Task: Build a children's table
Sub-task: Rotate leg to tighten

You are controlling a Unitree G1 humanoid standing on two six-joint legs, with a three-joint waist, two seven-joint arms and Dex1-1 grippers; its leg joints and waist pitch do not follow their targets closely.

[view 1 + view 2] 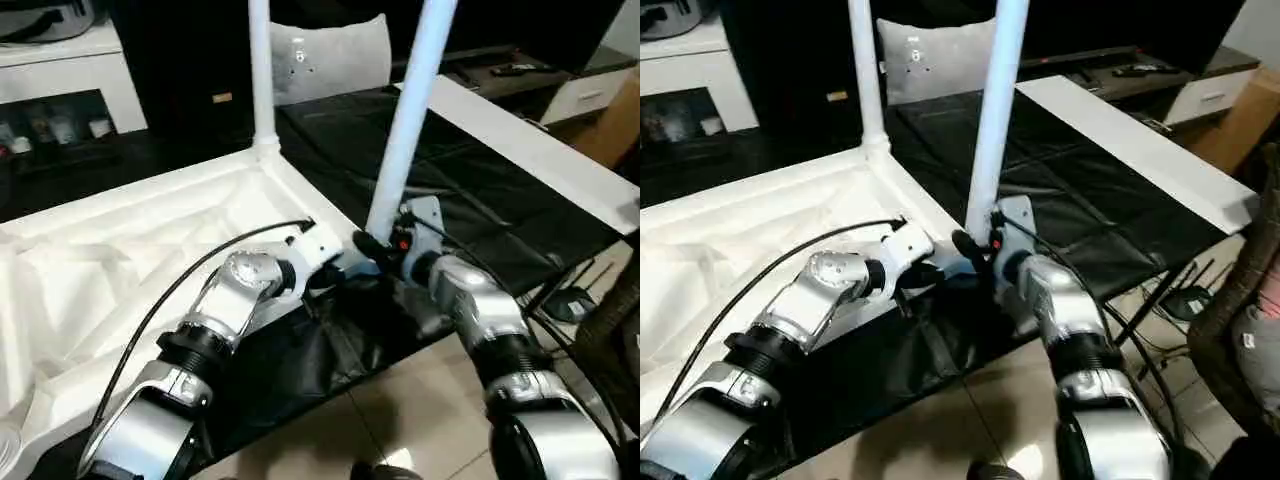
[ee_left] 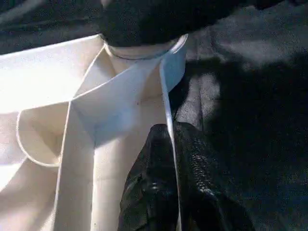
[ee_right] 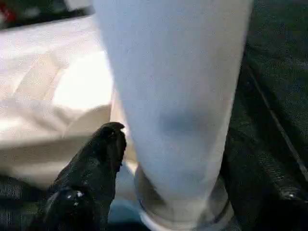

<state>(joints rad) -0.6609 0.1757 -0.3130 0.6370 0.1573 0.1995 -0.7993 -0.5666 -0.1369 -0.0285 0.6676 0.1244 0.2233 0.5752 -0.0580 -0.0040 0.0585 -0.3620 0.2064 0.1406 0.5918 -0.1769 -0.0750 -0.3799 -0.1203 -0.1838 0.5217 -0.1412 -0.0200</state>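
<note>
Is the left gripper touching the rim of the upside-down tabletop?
Touching. In the left wrist view, the left gripper's black fingers sit either side of the tabletop's thin white rim, pinching it with no gap.

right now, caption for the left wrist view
Left claw pinching the upturned tabletop's rim beside the corner socket.
</note>
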